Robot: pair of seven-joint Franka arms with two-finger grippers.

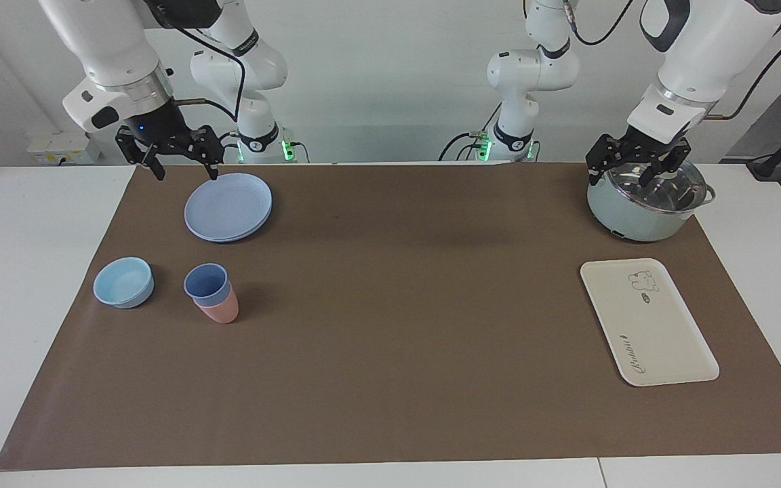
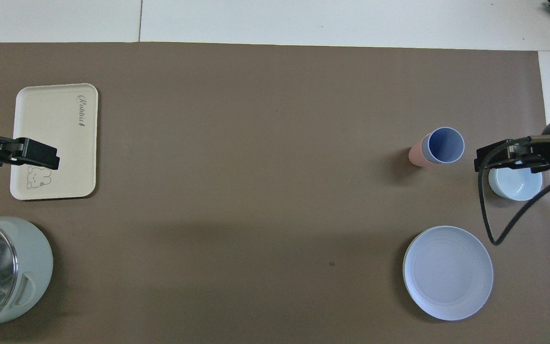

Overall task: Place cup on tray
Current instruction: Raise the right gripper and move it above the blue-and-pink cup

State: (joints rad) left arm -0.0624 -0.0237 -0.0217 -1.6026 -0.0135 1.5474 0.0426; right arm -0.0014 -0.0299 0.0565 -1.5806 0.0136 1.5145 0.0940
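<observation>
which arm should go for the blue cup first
Right, probably. The right gripper hangs with jaws open at the same end as the cup nested in the pink cup. The left gripper waits near the tray.

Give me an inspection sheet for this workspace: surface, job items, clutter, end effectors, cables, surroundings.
Surface: brown mat on a white table; no spills seen.
Job's things: blue cup nested in a pink cup, upright, toward the right arm's end; tray bare, toward the left arm's end.
Clutter: light-blue bowl beside the cups; blue plate nearer the robots; lidded pot nearer the robots than the tray.
End effectors: right end effector open, raised near the cups; left end effector open, raised near the tray; both holding nothing.
Cables: black cable looping off the right arm.
Surroundings: white wall, wall sockets.
</observation>
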